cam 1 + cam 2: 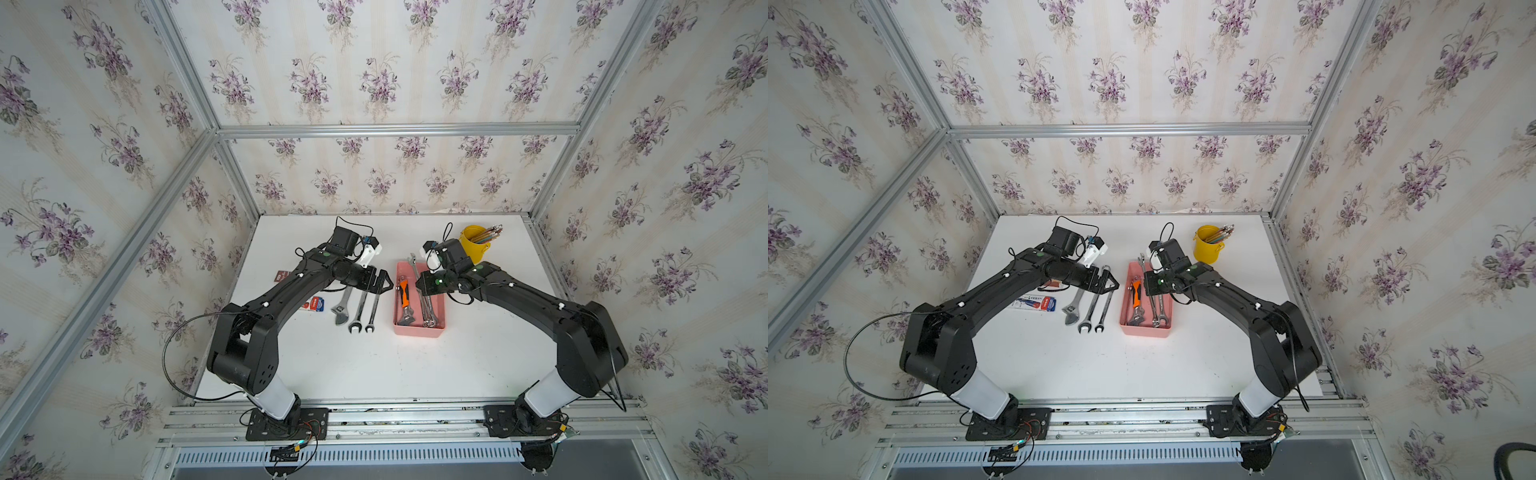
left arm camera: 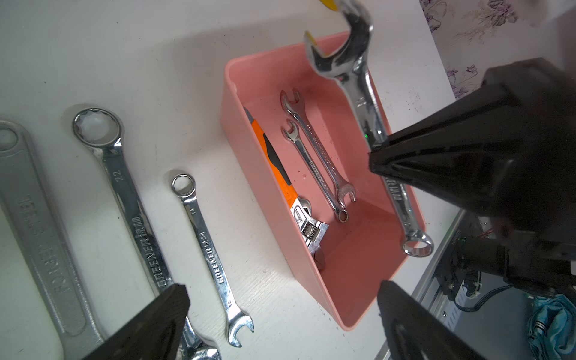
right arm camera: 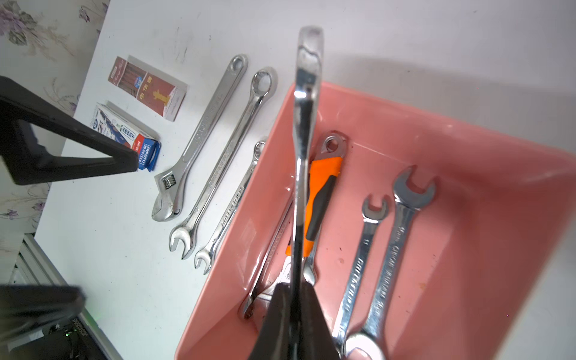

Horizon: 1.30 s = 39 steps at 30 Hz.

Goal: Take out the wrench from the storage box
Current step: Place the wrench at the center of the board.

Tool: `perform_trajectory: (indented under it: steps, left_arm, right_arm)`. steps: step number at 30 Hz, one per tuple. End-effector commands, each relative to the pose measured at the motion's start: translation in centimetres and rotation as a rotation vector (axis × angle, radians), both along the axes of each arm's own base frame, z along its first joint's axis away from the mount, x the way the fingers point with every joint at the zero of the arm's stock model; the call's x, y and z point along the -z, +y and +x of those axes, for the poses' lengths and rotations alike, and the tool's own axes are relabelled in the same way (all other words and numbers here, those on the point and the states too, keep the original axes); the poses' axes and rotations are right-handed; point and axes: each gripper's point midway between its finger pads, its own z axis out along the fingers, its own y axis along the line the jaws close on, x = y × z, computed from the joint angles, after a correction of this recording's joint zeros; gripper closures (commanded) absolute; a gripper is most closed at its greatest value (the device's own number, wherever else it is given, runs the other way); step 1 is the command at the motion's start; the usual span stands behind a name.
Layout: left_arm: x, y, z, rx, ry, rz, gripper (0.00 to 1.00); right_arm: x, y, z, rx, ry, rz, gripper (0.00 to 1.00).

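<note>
Wrench (image 3: 307, 93) pinched by right gripper (image 3: 294, 290), grip point hidden behind its fingers; left gripper (image 2: 280, 293) spread, fingers partly cropped

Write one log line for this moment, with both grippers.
right gripper: shut on combination wrench | wrench open end: above storage box rim | left gripper: open, empty

Right pincer (image 1: 420, 284) grips a wrench (image 1: 414, 266) over the pink storage box (image 1: 417, 332).

Light: bright, diffuse | shadows: soft on bench (image 1: 374, 365) | glare: combination wrench (image 2: 120, 176) | blur: near jaws, wrist views | top views: edges bowed
</note>
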Motion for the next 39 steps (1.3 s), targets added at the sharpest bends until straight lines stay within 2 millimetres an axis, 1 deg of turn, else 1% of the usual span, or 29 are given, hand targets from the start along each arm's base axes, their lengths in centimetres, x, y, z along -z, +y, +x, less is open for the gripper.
perform_trajectory:
  steps: [1,3,5,8,9,11,14,19,24,27,31,34,39]
  left_arm:
    - [-0.5,-0.3,0.3,0.004,-0.013,-0.015,0.01]
    - [-0.6,-0.3,0.3,0.002,-0.015,-0.016,0.01]
    - [-0.6,-0.3,0.3,0.003,-0.015,-0.017,0.01]
    - [-0.8,-0.4,0.4,0.0,-0.016,-0.021,0.01]
    - [-0.8,-0.4,0.5,-0.002,-0.015,-0.023,0.01]
    - [-1.0,-0.5,0.5,-0.002,-0.016,-0.028,0.01]
    - [-1.1,-0.5,0.7,-0.006,-0.019,-0.031,0.01]
    - [-1.3,-0.6,0.8,-0.009,-0.019,-0.033,0.01]
    - [-1.2,-0.6,0.8,-0.017,-0.013,-0.032,0.01]
    - [-1.1,-0.6,0.7,-0.016,-0.013,-0.03,0.01]
    - [-0.9,-0.5,0.6,-0.019,-0.007,-0.024,0.01]
    - [-0.7,-0.4,0.5,-0.02,-0.004,-0.02,0.01]
    - [-0.4,-0.2,0.3,-0.022,0.002,-0.015,0.01]
  right_arm:
    - [-1.4,-3.6,0.5,0.095,-0.001,-0.007,1.0]
    - [-2.2,-6.0,0.4,0.135,-0.009,-0.006,1.0]
    - [-2.2,-8.2,0.3,0.168,-0.007,-0.01,1.0]
    - [-1.2,-11.3,0.2,0.217,0.011,0.005,1.0]
    - [-0.5,-12.0,0.1,0.231,0.023,0.015,1.0]
    - [0.5,-12.7,-0.1,0.248,0.036,0.037,1.0]
    - [2.2,-12.8,0.1,0.261,0.046,0.07,1.0]
    - [5.3,-12.4,0.3,0.247,0.085,0.095,1.0]
    - [7.5,-12.0,0.5,0.227,0.113,0.104,0.99]
    - [8.4,-11.8,0.9,0.221,0.119,0.109,0.98]
    - [9.5,-12.1,1.3,0.224,0.135,0.106,0.97]
    - [9.8,-12.2,1.8,0.227,0.134,0.106,0.96]
    - [10.9,-12.6,1.8,0.237,0.156,0.092,0.91]
